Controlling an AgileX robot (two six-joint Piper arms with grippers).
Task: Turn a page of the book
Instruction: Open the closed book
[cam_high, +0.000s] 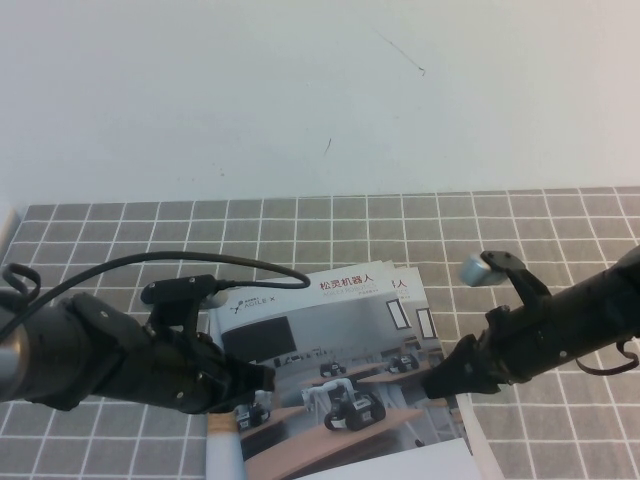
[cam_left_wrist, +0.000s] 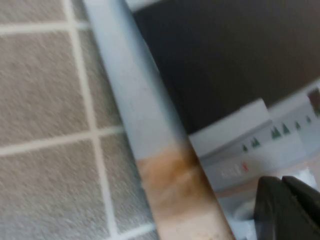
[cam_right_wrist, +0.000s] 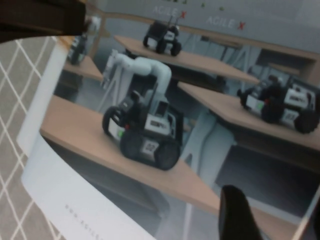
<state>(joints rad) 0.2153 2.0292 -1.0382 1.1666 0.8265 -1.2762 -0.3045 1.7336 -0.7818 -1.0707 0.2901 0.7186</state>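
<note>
The book (cam_high: 300, 455) lies closed at the front middle of the grey tiled mat. Its cover page (cam_high: 335, 340) faces up, showing wheeled robots on wooden desks under a Chinese title; it also shows in the right wrist view (cam_right_wrist: 150, 100) and the left wrist view (cam_left_wrist: 220, 75). My left gripper (cam_high: 262, 378) rests on the cover near the spine edge, its fingers (cam_left_wrist: 285, 210) shut together. My right gripper (cam_high: 440, 385) is at the cover's right edge, jaws open, one finger (cam_right_wrist: 234, 215) over the cover and the page edge between the fingers.
A like brochure (cam_high: 405, 285) peeks out under the book's far right edge. A white band (cam_high: 490, 445) lies along the bottom of the book's cover. The grey tiled mat (cam_high: 120, 230) ends at a white surface behind.
</note>
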